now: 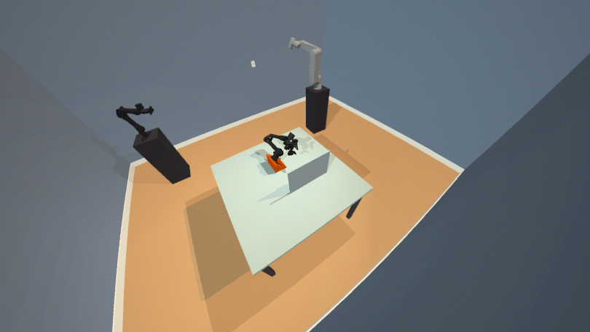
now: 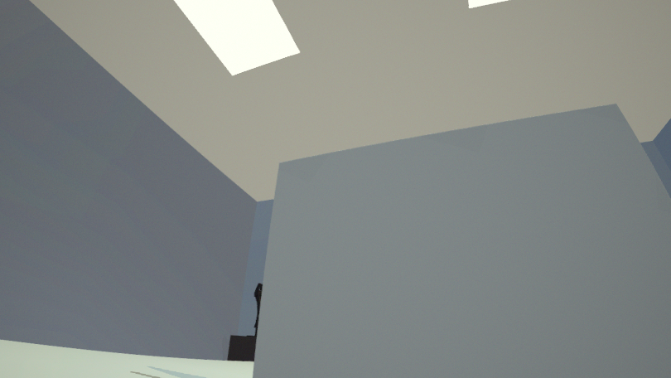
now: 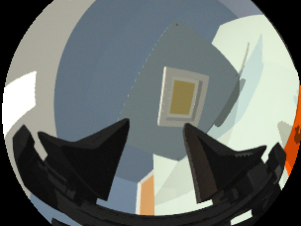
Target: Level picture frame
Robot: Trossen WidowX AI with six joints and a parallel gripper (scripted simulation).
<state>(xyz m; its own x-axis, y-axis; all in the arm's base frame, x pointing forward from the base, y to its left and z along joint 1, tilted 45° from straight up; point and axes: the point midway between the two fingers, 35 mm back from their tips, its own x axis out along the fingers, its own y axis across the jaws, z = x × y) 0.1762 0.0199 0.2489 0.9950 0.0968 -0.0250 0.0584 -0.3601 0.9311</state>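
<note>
The picture frame, pale with a gold-brown picture, hangs on the grey panel in the wrist view. Its edges are not parallel to the panel's edges. Against the panel's top edge, its end toward the top of the wrist view looks higher, though the lens distorts. My gripper is open, with nothing between its fingers. It is in front of the panel's frame side, apart from the frame. The screw and the notched strip are hidden. The top and exterior views show only the panel's back.
The panel stands on the pale table. My arm's orange base is on the table, on the panel's frame side. A black arm on a pedestal and a grey arm on another pedestal stand beyond the table.
</note>
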